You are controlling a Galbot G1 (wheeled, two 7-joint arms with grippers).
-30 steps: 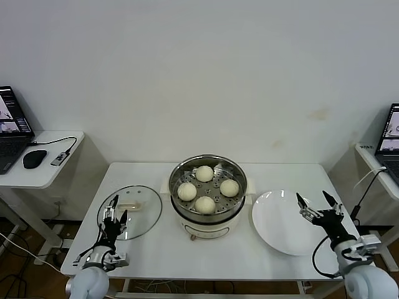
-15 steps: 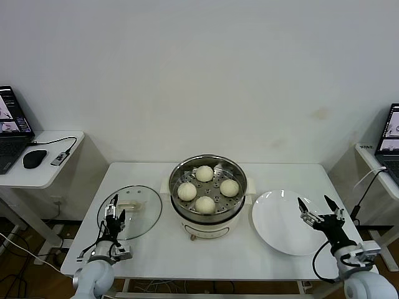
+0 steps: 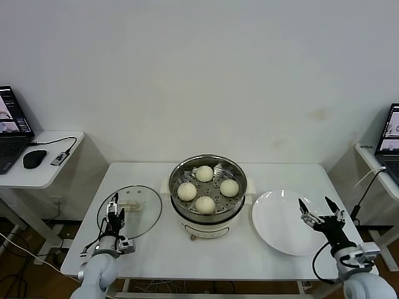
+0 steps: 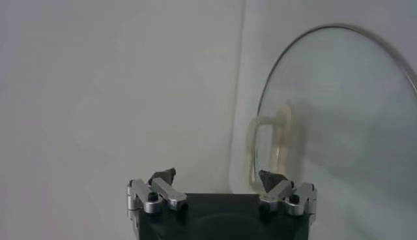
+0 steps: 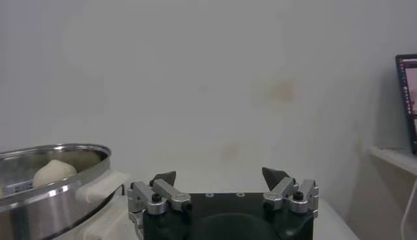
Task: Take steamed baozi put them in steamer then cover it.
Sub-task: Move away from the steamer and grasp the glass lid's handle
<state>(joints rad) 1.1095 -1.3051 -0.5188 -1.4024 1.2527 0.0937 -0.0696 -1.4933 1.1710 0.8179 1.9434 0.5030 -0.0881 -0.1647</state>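
Four pale cream-white round buns [image 3: 205, 188] sit inside the round shiny stainless-steel steamer [image 3: 208, 194], spaced out on its perforated tray. The steamer stands uncovered on its cream-white base in the middle of the white desk [image 3: 206, 261].

The round clear glass lid [image 3: 130, 211], with its metal rim and cream rectangular handle, lies flat on the desk just to the robot's left of the steamer, apart from it. The left gripper [image 3: 115, 210] hangs over the near part of the lid, close to the handle, its fingers spread and holding nothing. In the left wrist view, the left gripper [image 4: 217, 177] has its dark fingertips wide apart, with the lid's rim [image 4: 326, 111] and handle beyond them.

On the other side of the steamer lies a flat round white plate [image 3: 283, 222]. The right gripper [image 3: 316, 208] hovers above the plate's outer edge, fingers spread in a V and gripping nothing. In the right wrist view, the right gripper [image 5: 219, 175] shows the same wide gap, with the steamer's steel wall [image 5: 49, 195] and one bun [image 5: 55, 173] off to one side.

Small side desks with laptops [image 3: 12, 128] stand at either side of the room, the one on the left also carrying a black mouse [image 3: 33, 158].
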